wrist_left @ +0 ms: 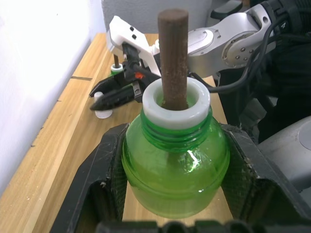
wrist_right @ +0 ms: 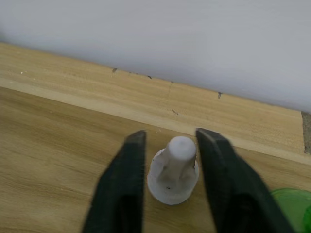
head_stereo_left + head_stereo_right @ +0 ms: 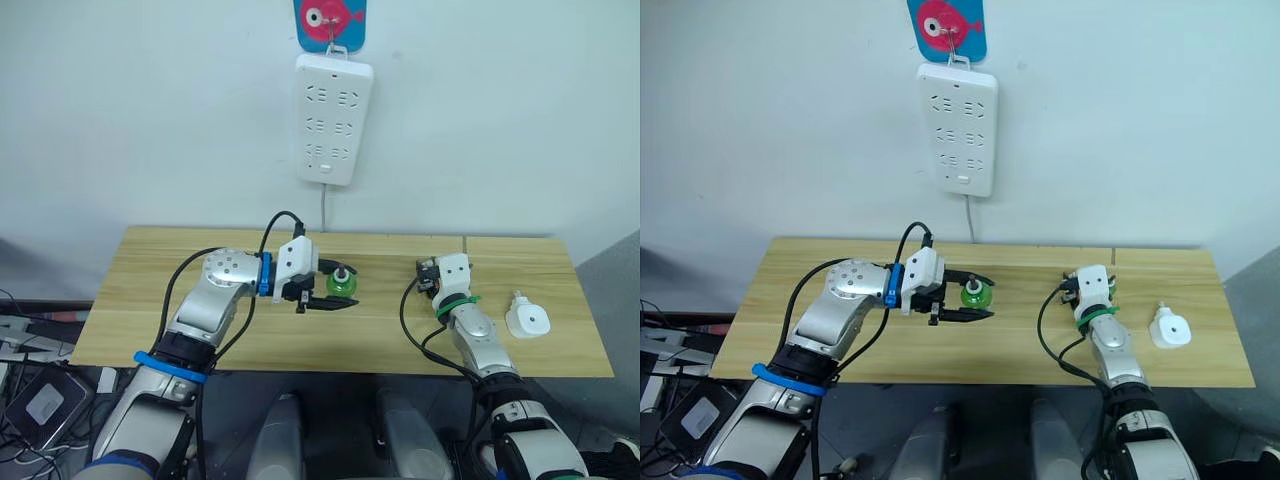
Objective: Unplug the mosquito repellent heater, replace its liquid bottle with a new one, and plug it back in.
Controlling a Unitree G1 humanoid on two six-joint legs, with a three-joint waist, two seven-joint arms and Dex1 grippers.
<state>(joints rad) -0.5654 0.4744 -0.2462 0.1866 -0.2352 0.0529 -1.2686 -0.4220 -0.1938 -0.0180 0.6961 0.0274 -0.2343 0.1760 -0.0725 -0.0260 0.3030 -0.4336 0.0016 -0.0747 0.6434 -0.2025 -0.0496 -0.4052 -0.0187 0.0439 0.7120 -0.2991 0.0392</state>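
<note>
Claws work over a wooden counter set against a pale wall. The left claw is spread around a green liquid bottle; its black fingers flank the bottle's belly on both sides, though actual contact cannot be judged. A white collar rings the bottle's neck, and a brown wick rod stands straight up out of it. The right claw is spread too, tipped slightly down from level, with a small white cap standing between its fingers, untouched on either side. A bit of green shows just beside that claw. The mosquito repellent heater lies on the counter well apart from the right claw, on its outer side, unplugged. Farther back, a white power strip hangs on the wall beyond both claws, below a pink-and-blue hook.
</note>
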